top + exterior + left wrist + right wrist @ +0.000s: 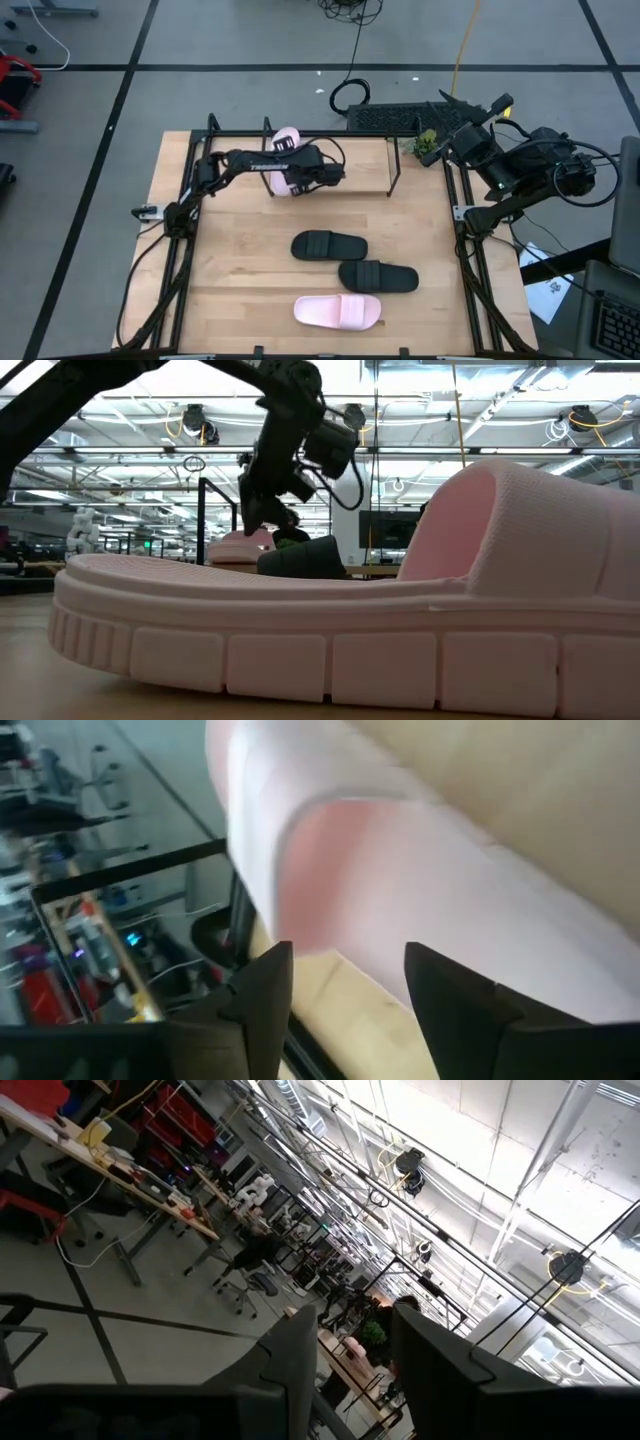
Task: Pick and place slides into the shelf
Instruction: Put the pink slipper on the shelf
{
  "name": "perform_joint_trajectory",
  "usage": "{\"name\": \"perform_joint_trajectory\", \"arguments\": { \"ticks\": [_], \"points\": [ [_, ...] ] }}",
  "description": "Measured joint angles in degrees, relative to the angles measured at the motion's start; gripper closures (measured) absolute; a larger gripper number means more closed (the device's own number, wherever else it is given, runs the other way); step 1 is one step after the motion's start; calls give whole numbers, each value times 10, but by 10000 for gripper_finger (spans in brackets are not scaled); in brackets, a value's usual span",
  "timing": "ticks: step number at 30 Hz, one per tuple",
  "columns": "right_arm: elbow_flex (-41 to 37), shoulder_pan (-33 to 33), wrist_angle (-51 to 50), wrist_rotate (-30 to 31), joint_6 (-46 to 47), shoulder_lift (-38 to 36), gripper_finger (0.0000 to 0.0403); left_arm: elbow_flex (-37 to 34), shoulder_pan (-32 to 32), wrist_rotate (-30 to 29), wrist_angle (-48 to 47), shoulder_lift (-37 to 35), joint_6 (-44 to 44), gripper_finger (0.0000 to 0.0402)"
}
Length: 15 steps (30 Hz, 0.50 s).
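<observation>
left gripper (292,176) has placed a pink slide (284,150) on the shelf (372,160), jaws spread and off it; now backing off.

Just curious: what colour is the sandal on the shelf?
Pale pink sandal on the shelf, clearest in the high view.
</observation>
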Motion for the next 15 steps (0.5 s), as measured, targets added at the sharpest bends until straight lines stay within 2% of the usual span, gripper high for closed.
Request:
{"name": "perform_joint_trajectory", "arguments": {
  "ticks": [7,15],
  "points": [
    [0,0,0,1,-2,0,284,9,-53,32,3,-42,-9,201],
    [0,0,3,2,-50,0,284,10,-152,122,0,-147,-10,201]
  ]
}}
